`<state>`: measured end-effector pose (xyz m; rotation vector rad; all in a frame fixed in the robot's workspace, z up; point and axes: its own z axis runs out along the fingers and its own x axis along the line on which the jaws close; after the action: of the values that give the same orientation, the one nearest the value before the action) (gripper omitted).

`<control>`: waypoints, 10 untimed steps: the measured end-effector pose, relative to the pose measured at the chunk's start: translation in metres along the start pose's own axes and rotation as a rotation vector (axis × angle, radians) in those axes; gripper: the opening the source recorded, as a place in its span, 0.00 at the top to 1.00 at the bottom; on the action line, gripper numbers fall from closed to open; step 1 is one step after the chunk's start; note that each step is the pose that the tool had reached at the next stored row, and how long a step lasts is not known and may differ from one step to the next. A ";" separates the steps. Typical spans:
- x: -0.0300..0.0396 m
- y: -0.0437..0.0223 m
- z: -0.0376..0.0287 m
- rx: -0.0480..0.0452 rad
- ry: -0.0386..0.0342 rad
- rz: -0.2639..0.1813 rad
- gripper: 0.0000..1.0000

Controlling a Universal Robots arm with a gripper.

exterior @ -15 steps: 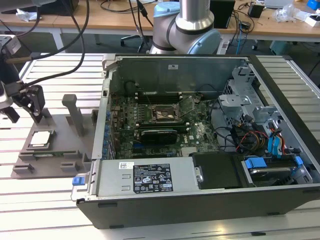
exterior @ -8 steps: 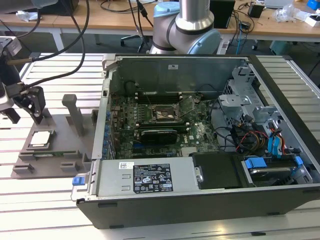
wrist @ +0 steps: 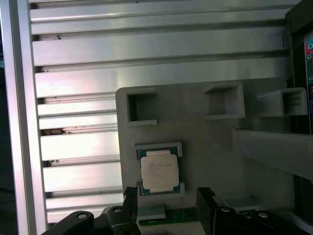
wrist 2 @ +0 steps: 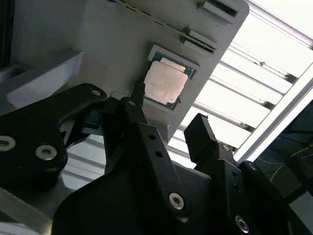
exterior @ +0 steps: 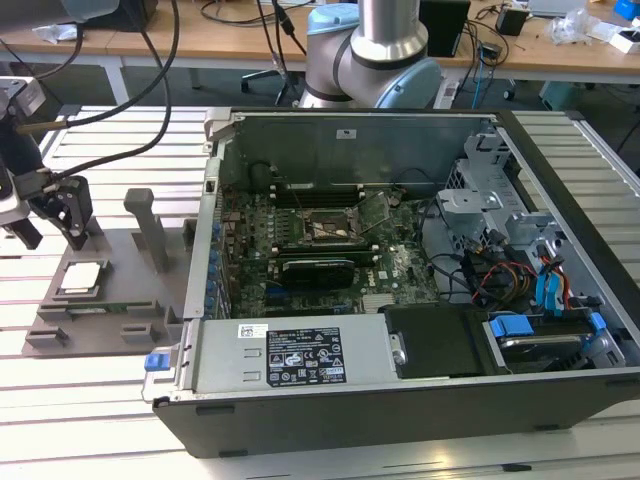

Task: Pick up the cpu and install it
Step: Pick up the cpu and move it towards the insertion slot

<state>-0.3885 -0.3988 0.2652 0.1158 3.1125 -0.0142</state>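
Observation:
The cpu (exterior: 82,277), a small square chip with a silver-grey top, lies in a shallow recess of the grey tray (exterior: 125,300) at the exterior view's left. My gripper (exterior: 52,240) hangs just above it, open and holding nothing. In both wrist views the two black fingers stand apart with the cpu (wrist 2: 165,83) (wrist: 159,171) beyond their tips. The gripper (wrist 2: 168,107) (wrist: 166,192) does not touch the chip. The motherboard socket (exterior: 335,228) sits inside the open computer case (exterior: 400,390).
The tray (wrist: 215,142) carries upright grey posts (exterior: 150,225) and square pockets (wrist: 142,107) beside the cpu. The case wall (exterior: 205,250) rises right of the tray. Black cables (exterior: 150,90) hang over the slatted metal table (exterior: 90,400). The arm's base (exterior: 375,60) stands behind the case.

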 end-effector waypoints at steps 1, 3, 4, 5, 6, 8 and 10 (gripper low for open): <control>0.0000 0.0000 0.0009 0.0000 0.0000 0.000 0.40; 0.0000 0.0000 0.0017 0.0000 0.0000 0.000 0.40; 0.0001 0.0000 0.0022 0.0000 0.0000 0.000 0.40; 0.0001 0.0000 0.0026 0.0000 0.0000 0.000 0.40; 0.0000 0.0000 0.0034 -0.0001 -0.0001 0.000 0.40; 0.0001 0.0000 0.0046 0.0000 -0.0001 0.000 0.40; 0.0003 0.0001 0.0101 -0.0001 -0.0001 0.000 0.40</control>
<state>-0.3885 -0.3988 0.2551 0.1156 3.1124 -0.0141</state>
